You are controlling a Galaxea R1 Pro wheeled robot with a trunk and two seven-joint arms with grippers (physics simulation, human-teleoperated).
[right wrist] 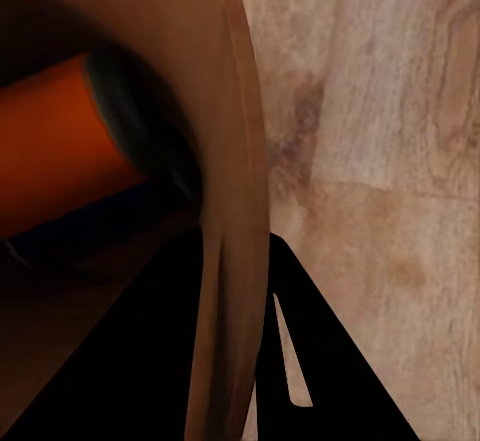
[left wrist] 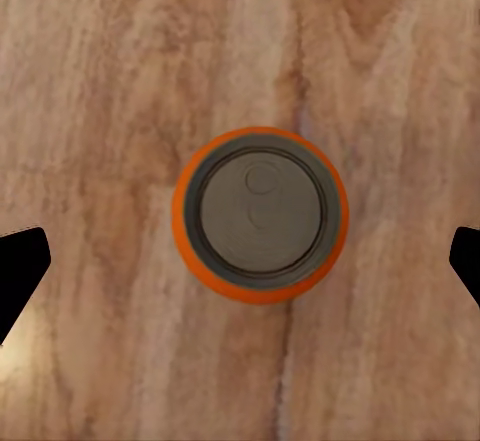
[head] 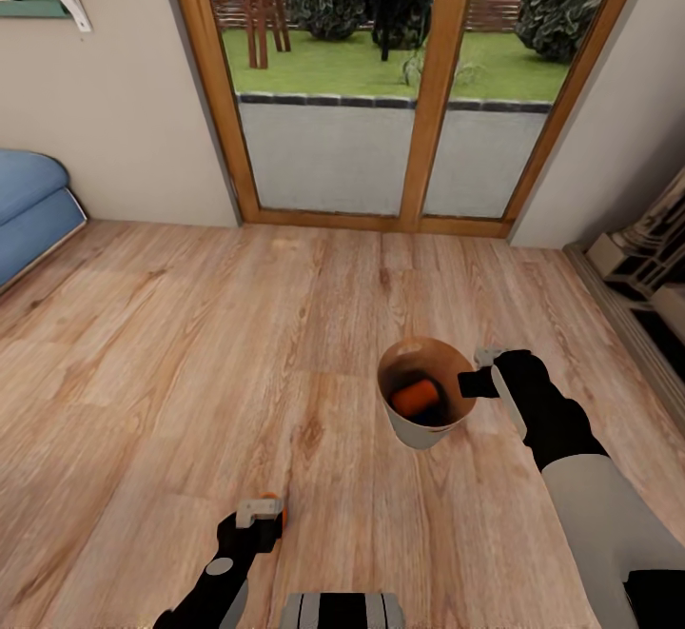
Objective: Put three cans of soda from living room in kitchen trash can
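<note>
The tash can (head: 425, 399) hangs above the brown plank floor (head: 190, 343), gripped at its rim by our right gripper (head: 479, 383); in the right wrist view one dark finger sits inside the wall (right wrist: 225, 261) and the other outside, so the jaws are clamped on the rim. Inside the bucket we see an orange can (head: 416, 399) lying on its side, with a dark blue can (head: 433, 413) just beside it, partly hidden beneath.

The third can of soda (left wrist: 261, 215) stands upright on the floor, orange with a grey top, directly below our left gripper (head: 259, 513). In the left wrist view its fingertips (left wrist: 20, 271) stand wide apart on either side of the can, touching nothing. In the head view only a sliver of orange (head: 276, 505) peeks out beside that gripper.

Ahead, wood-framed glass doors (head: 400, 87) look onto a lawn, and a blue sofa (head: 29, 210) sits at the floor's left edge, well apart from the cans.
</note>
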